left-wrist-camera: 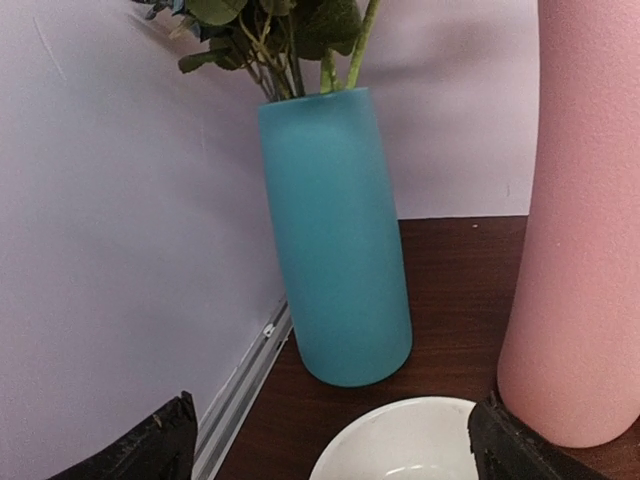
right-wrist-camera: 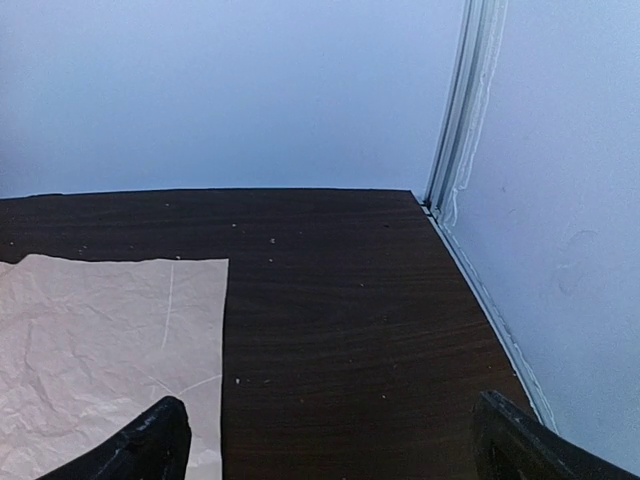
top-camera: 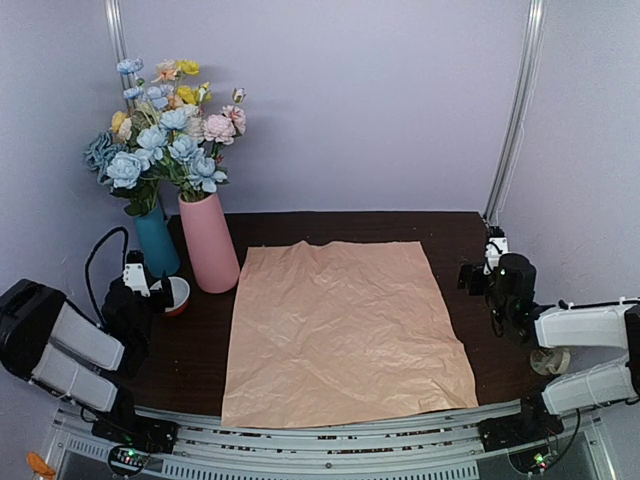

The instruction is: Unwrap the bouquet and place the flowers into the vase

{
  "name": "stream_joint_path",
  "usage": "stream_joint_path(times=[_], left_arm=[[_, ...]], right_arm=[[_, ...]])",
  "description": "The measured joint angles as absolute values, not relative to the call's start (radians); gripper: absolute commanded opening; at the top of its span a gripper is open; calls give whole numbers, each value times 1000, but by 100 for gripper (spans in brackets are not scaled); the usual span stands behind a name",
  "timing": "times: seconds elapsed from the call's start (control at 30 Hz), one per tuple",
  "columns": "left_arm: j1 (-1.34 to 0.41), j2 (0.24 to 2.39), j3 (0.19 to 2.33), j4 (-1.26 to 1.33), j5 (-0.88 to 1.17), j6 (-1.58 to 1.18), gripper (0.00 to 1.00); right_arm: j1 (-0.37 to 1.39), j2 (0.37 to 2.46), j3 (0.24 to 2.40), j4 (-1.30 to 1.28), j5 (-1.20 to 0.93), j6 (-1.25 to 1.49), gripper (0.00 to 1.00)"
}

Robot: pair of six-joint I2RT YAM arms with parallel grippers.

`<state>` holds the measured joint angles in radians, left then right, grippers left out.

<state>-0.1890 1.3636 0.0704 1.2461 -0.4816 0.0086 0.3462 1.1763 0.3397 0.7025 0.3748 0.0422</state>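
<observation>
- Left hand (left-wrist-camera: 330,452): fingers spread wide, one at each lower corner of the wrist view, nothing between them. It sits low at the left edge of the counter (top-camera: 455,235).
- Just ahead of it is the red-and-white bowl (left-wrist-camera: 400,440). Behind that stands the teal vase (left-wrist-camera: 335,240), and the pink vase (left-wrist-camera: 585,220) fills the right of that view. I see no contact with any of the three.
- Right hand (right-wrist-camera: 330,440): fingers also spread, holding nothing. It hovers over bare counter at the right side, near the back corner, with only the corner of the paper in its view.
- Peach wrapping paper (top-camera: 345,330): fully opened and lying flat but creased in the middle of the counter. Nothing lies on it. I can't see a ribbon anywhere.
- Flowers (top-camera: 190,150): pink, light blue and white blooms stand upright with stems down in the pink vase at back left. It is just beside the teal vase, which holds mostly blue blooms (top-camera: 185,95). The two sets of heads overlap, so I can't sort every bloom to a vase.
- Status, my read: unwrap done and flowers in the vase, so the task looks complete.
- Left to do: nothing on the objects as far as I can tell. At most, park both arms clear.
</observation>
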Motion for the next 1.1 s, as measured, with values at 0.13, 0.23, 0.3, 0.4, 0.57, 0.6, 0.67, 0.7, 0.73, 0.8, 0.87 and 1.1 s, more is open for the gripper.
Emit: stream_joint_path(times=[0.13, 0.23, 0.3, 0.4, 0.57, 0.6, 0.67, 0.7, 0.73, 0.8, 0.87, 1.1], left_arm=[[-148, 1564, 76, 1435, -397, 24, 98], [-133, 1584, 77, 1461, -355, 25, 98], [-128, 1582, 93, 1470, -343, 25, 98], [-126, 1581, 148, 1444, -329, 25, 98], [-124, 1581, 205, 1401, -311, 25, 98], [-124, 1581, 206, 1394, -310, 25, 98], [-123, 1581, 206, 1384, -310, 25, 98], [-123, 1581, 206, 1381, -310, 25, 98], [-123, 1581, 206, 1380, -310, 25, 98], [-123, 1581, 206, 1377, -310, 25, 98], [-123, 1581, 206, 1375, -310, 25, 98], [-123, 1581, 206, 1375, -310, 25, 98]], right_arm=[[322, 1208, 260, 825, 411, 25, 100], [302, 1241, 204, 937, 427, 20, 100], [289, 1275, 178, 1011, 430, 10, 100], [273, 1325, 163, 1089, 429, -9, 100], [199, 1461, 172, 1267, 358, -11, 100], [152, 1513, 182, 1292, 318, 6, 100], [97, 1550, 194, 1285, 281, 35, 100], [80, 1553, 195, 1290, 265, 44, 100], [72, 1553, 195, 1300, 253, 52, 100], [72, 1552, 200, 1306, 231, 59, 100], [72, 1552, 207, 1311, 210, 60, 100], [72, 1552, 208, 1319, 169, 60, 100]])
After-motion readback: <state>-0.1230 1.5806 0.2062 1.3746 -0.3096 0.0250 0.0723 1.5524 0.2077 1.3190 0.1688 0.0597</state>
